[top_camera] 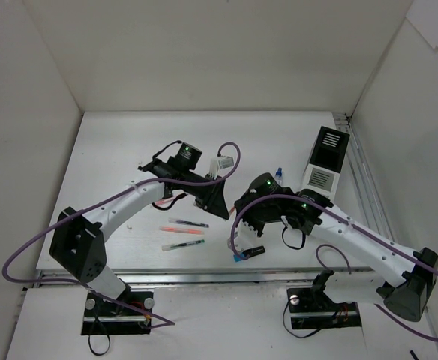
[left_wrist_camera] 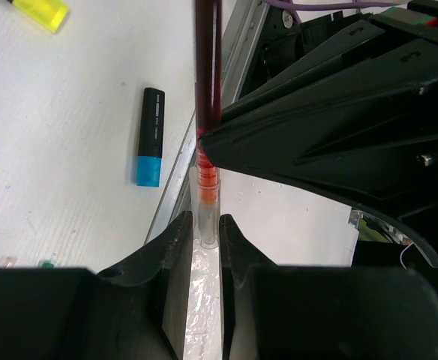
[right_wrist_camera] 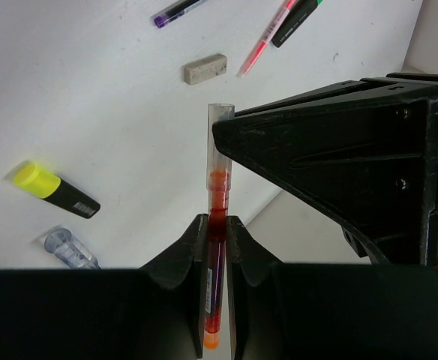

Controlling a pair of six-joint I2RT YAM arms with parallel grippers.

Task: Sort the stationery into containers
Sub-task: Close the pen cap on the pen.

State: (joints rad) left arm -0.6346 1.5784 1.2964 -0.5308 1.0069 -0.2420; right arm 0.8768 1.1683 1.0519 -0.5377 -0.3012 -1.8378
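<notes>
One red pen (right_wrist_camera: 219, 191) is gripped from both ends above the table. My right gripper (right_wrist_camera: 217, 225) is shut on its dark red barrel. My left gripper (left_wrist_camera: 208, 229) is shut on its clear cap end (left_wrist_camera: 208, 217). In the top view the two grippers (top_camera: 225, 212) (top_camera: 241, 214) meet nose to nose near the table's middle, and a short red piece of the pen shows between them. The organizer (top_camera: 325, 161) stands at the back right, black section farthest, white sections nearer. Loose stationery lies on the table: a blue highlighter (left_wrist_camera: 151, 135), a yellow highlighter (right_wrist_camera: 54, 187) and a tan eraser (right_wrist_camera: 205, 68).
Thin pens (top_camera: 189, 223) (top_camera: 181, 245) lie left of the grippers near the front edge. A purple pen (right_wrist_camera: 178, 11), a pink pen (right_wrist_camera: 268, 34) and a clear glue bottle (right_wrist_camera: 69, 247) lie below the right wrist. White walls enclose the table.
</notes>
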